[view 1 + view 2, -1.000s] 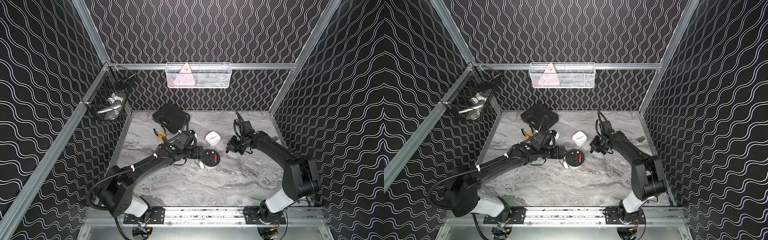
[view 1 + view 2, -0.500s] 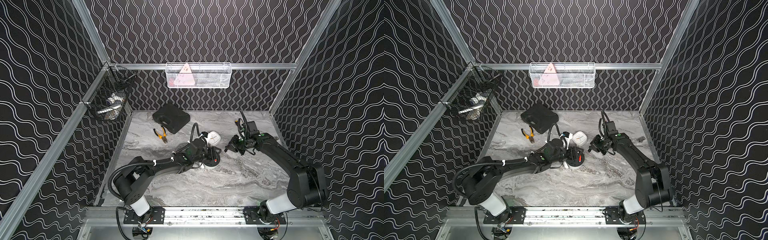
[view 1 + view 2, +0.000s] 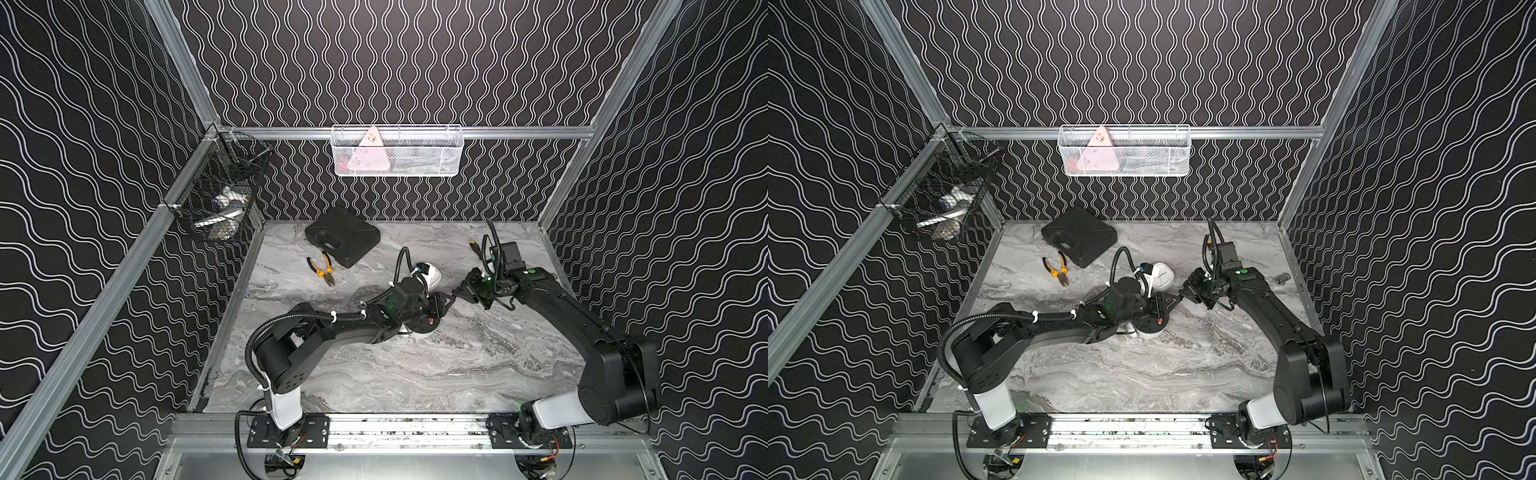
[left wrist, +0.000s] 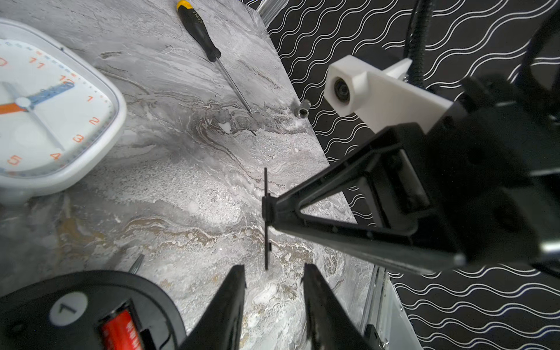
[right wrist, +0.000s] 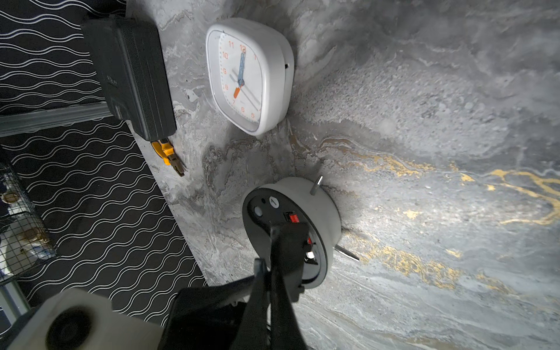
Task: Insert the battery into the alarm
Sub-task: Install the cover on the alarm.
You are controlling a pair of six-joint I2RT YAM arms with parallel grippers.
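The round alarm (image 5: pixel 318 209) lies face down, its black back (image 4: pixel 45 303) up, under my left wrist in both top views (image 3: pixel 424 330) (image 3: pixel 1150 328). A red battery (image 4: pixel 121 330) (image 5: pixel 292 217) sits in its open compartment. My right gripper (image 5: pixel 268 269) (image 4: pixel 268 209) (image 3: pixel 457 291) is shut on a thin black plate (image 4: pixel 266 242) (image 5: pixel 286 242), held well above the table, to the right of the alarm. My left gripper (image 4: pixel 274 269) (image 3: pixel 446 301) points at that plate. Its fingers (image 4: pixel 233 303) stand apart with nothing between them, and the plate's end hangs just beyond their tips.
A white square clock (image 3: pixel 432 274) (image 4: pixel 45 106) stands just behind the alarm. A screwdriver (image 4: pixel 200 30) and a small metal socket (image 4: pixel 304 108) lie near the right wall. Pliers (image 3: pixel 322 270) and a black case (image 3: pixel 343 235) are at the back left. Wire baskets (image 3: pixel 397 151) (image 3: pixel 220 199) hang on the walls.
My left arm has swung right, from left of the alarm to over it, reaching my right gripper. Its jaws have narrowed. The right gripper has shifted slightly and stayed shut on the plate.
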